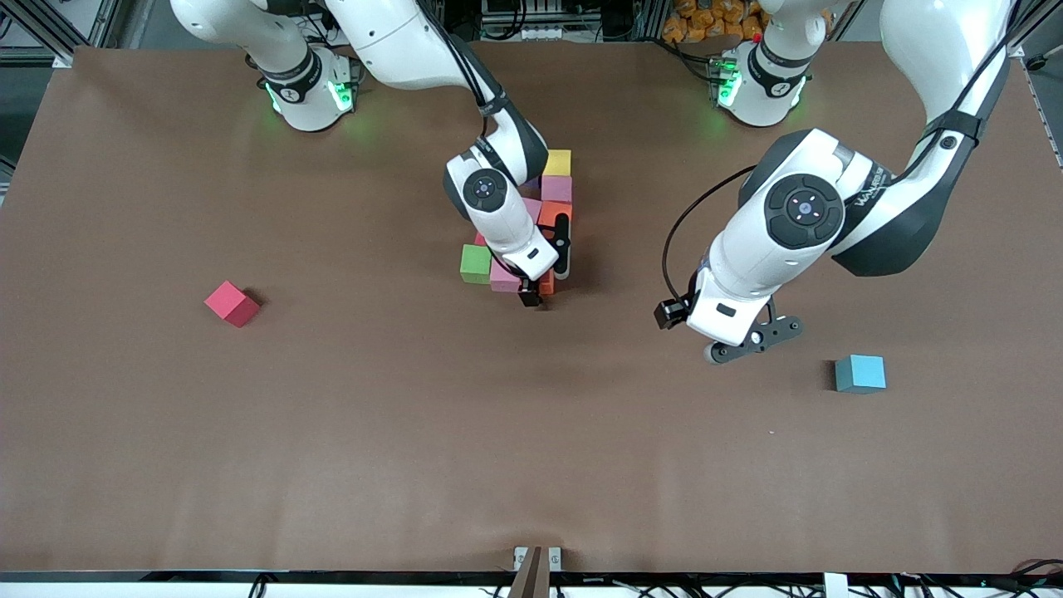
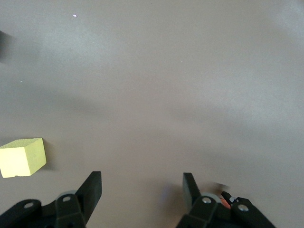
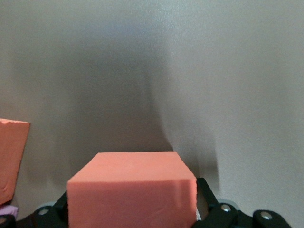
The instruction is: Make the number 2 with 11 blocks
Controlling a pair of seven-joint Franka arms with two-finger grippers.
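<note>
The right gripper [image 1: 544, 278] straddled an orange block [image 3: 132, 190] at the number 2 [image 1: 531, 228], fingers parted (apparently just placed); the left gripper [image 1: 751, 340] waited empty, half-open

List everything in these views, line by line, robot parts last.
red block: one, red, alone toward the right arm's end of the table.
light blue block: one, light blue, alone toward the left arm's end.
block cluster: count unclear, yellow, pink, orange, green among them, mid-table, partly hidden by the right arm.
orange block: one, orange, cluster's nearer edge.
table: one, brown.
left end effector: one, open, empty, over bare table near the light blue block.
right end effector: one, at the orange block.
</note>
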